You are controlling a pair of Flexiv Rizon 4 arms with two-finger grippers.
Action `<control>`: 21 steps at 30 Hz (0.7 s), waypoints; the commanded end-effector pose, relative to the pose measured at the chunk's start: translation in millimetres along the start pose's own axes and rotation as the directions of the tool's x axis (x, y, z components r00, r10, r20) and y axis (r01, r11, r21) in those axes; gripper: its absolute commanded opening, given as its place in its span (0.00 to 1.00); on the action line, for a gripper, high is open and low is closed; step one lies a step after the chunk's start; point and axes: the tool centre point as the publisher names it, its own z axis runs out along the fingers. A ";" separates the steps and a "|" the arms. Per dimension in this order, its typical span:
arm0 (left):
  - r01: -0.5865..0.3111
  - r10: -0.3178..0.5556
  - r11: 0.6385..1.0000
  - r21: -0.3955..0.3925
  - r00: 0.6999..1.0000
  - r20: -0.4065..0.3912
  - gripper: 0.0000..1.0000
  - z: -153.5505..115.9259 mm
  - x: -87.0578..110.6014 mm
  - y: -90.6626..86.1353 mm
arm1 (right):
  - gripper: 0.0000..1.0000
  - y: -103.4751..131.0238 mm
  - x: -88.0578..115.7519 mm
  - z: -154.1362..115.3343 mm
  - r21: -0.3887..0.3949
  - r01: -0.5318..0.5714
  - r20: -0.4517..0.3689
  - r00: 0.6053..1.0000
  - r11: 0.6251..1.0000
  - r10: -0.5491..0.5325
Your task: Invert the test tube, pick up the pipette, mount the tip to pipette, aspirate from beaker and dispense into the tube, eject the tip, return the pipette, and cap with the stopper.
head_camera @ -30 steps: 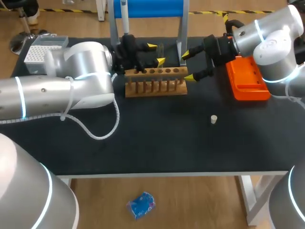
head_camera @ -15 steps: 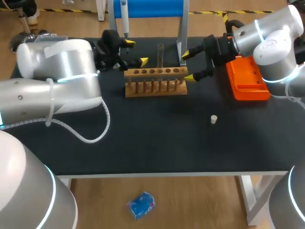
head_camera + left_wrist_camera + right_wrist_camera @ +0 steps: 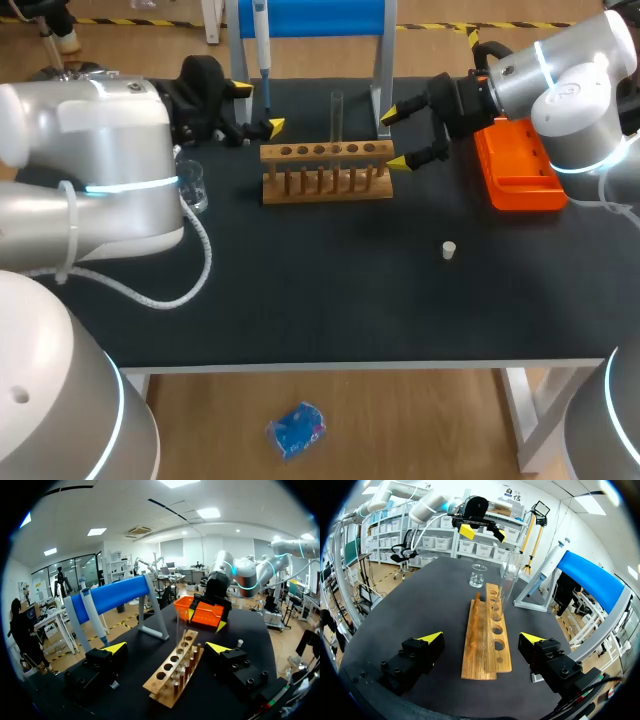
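A clear test tube (image 3: 337,113) stands upright in a middle hole of the wooden rack (image 3: 325,171). My left gripper (image 3: 258,107) is open and empty just left of the rack's end, below the pipette (image 3: 262,38) hanging on the blue stand. At the rack's right end my right gripper (image 3: 394,138) is open and holds nothing. In the left wrist view the left gripper (image 3: 166,648) faces along the rack (image 3: 172,672), with the tube (image 3: 179,630) ahead. The right gripper (image 3: 481,638) straddles the rack's near end (image 3: 485,645). A white stopper (image 3: 449,249) lies on the mat.
A glass beaker (image 3: 190,185) sits left of the rack, beside my left arm. An orange basket lies at the right, under my right arm. The blue stand's legs (image 3: 382,70) rise behind the rack.
My left gripper has opened wider and drawn back to the left, away from the rack; the tube stays upright in its hole. The right arm has not moved.
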 end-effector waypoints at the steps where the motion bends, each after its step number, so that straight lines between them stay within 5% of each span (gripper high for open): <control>1: 0.000 0.000 1.000 0.000 1.000 -0.002 1.00 -1.2 -0.5 -0.2 | 1.00 -0.4 -0.2 -0.2 0.001 0.001 -0.001 1.000 1.000 -0.001; 6: 0.000 0.000 1.000 0.000 1.000 -0.002 1.00 -1.2 -0.5 -0.2 | 1.00 -0.4 -0.2 -0.2 0.001 0.001 -0.001 1.000 1.000 -0.001; 21: 0.061 -0.060 0.998 -0.005 0.991 0.121 1.00 -78.3 -51.5 26.7 | 1.00 27.3 39.4 -25.4 -0.107 -0.067 0.031 0.997 0.992 0.070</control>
